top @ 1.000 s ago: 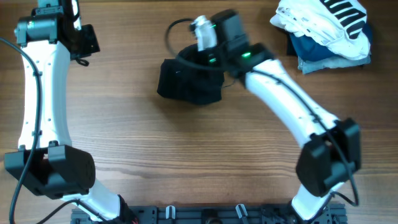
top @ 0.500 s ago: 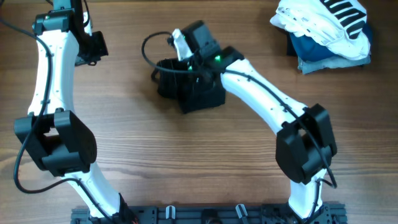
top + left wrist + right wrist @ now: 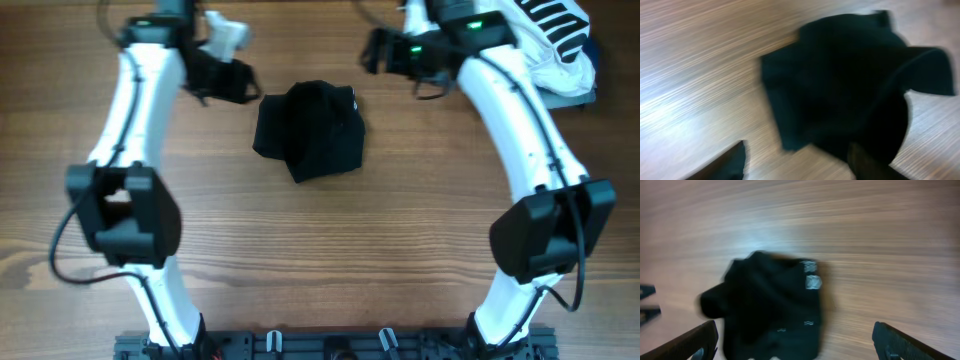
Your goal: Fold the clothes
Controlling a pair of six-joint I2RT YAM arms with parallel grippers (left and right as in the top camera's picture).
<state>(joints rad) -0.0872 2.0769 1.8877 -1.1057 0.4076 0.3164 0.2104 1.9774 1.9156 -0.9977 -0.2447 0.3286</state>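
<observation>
The wood-grain table [image 3: 300, 230] holds the clothes [image 3: 310, 130], a folded black bundle at far middle, between both arms and touching neither. Its small white label [image 3: 812, 282] is too blurred to read. Far right, a striped white garment [image 3: 540, 35] lies on a blue one [image 3: 591, 55]. The left gripper [image 3: 796, 147] is parted and empty, and the right gripper [image 3: 793, 327] is wide and empty.

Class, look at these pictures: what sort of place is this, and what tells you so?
Probably a robot lab or test bench rather than a home. A left arm and a right arm work at a wooden table, with a black garment between them and a pile of clothes in the corner.
</observation>
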